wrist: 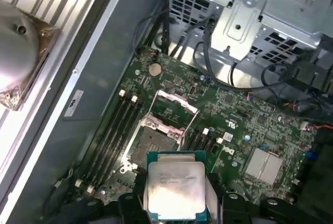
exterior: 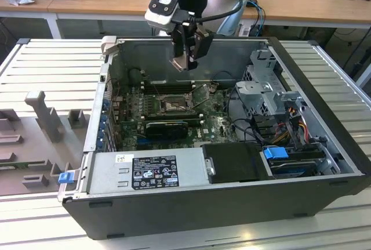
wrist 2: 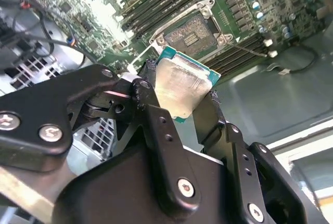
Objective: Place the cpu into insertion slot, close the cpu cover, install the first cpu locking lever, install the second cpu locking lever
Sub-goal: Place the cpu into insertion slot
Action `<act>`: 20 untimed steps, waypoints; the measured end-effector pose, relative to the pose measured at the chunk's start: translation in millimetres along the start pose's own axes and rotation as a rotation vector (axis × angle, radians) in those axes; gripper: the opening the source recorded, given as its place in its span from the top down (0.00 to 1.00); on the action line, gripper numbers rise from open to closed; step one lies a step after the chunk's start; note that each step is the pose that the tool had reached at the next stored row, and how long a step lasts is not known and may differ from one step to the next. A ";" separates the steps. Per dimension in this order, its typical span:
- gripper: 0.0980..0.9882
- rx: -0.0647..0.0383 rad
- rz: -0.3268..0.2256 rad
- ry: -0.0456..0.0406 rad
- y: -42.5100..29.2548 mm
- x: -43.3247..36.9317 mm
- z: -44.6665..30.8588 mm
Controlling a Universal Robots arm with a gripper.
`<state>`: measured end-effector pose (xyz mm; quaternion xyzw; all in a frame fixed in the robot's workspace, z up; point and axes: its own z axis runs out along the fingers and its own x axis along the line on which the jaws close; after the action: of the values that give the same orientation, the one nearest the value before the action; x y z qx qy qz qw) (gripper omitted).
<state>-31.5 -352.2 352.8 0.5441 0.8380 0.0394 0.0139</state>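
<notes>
Open computer case [exterior: 232, 206] on slatted bench [exterior: 52, 64], green motherboard [exterior: 215, 125] inside. Hand [exterior: 186, 60] points down above the board, 2 fingers clamping the cpu [wrist 2: 182, 91] by its edges. Insertion slot [wrist: 151, 143] bare, below the cpu, apart. Cpu cover [wrist: 174, 110] swung open.

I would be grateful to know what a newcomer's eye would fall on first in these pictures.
The silver-topped cpu pinched in the black claw, hanging above the green circuit board, draws the eye first. Below it on the board lies the insertion slot, bare, with the cpu cover swung open. In the exterior view, the opened computer case lies on a slatted table.
</notes>
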 end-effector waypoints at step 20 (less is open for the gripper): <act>0.52 0.001 0.392 -0.0307 -1.4 0.1 19.2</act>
<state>-31.6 -351.8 333.5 0.6975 0.7156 0.0327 0.0185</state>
